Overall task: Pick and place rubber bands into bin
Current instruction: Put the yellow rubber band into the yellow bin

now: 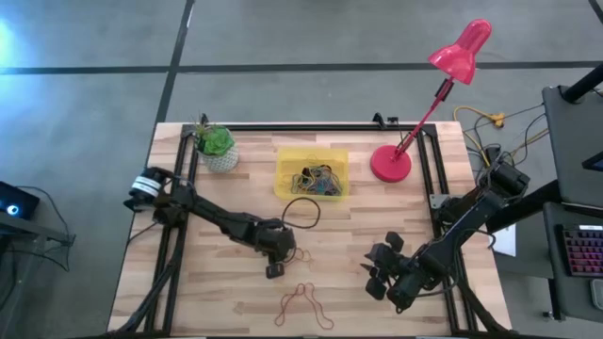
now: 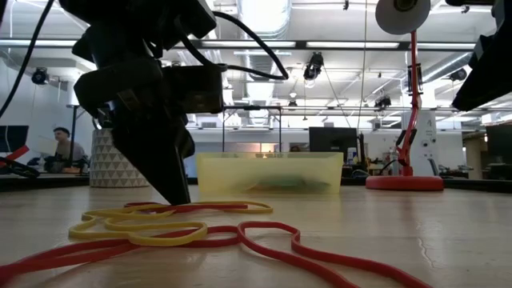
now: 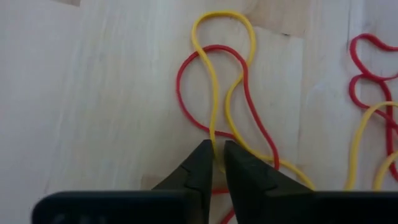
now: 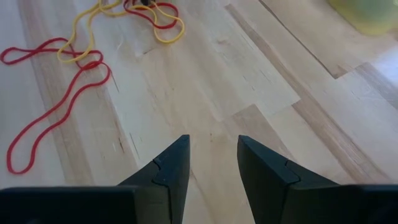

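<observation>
Wood table | left tool pinching yellow rubber band

bright, even overhead light; soft shadows

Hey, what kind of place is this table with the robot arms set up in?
Probably a robotics lab or workshop in an open industrial office: exposed ducts and strip lights on the ceiling, a person seated at monitors beyond the table, and a bare concrete floor.
</observation>
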Robot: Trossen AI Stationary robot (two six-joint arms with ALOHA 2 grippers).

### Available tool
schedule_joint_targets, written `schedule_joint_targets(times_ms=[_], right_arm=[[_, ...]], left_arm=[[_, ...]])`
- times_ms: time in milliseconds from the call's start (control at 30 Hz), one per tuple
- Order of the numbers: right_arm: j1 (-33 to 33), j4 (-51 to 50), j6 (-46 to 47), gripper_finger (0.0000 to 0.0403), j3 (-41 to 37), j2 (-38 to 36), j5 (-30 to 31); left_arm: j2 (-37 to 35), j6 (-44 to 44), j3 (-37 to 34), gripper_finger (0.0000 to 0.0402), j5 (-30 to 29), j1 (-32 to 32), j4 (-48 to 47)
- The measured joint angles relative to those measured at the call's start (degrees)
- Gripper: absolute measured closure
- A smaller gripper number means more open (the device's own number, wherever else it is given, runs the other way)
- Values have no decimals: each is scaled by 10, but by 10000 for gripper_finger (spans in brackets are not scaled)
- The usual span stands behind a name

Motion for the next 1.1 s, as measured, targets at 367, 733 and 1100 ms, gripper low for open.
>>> schedule_joint_targets(times_ms=[367, 733, 1100], right_arm=[[0, 3, 11, 280, 0, 0, -1], [0, 2, -3, 280, 0, 0, -2], [0, 1, -4, 280, 0, 0, -2]], left_arm=[[0, 0, 13, 401, -14, -1, -3], [-93, 6, 12, 402, -59, 9, -4], [-203, 54, 19, 401, -121, 21, 20]])
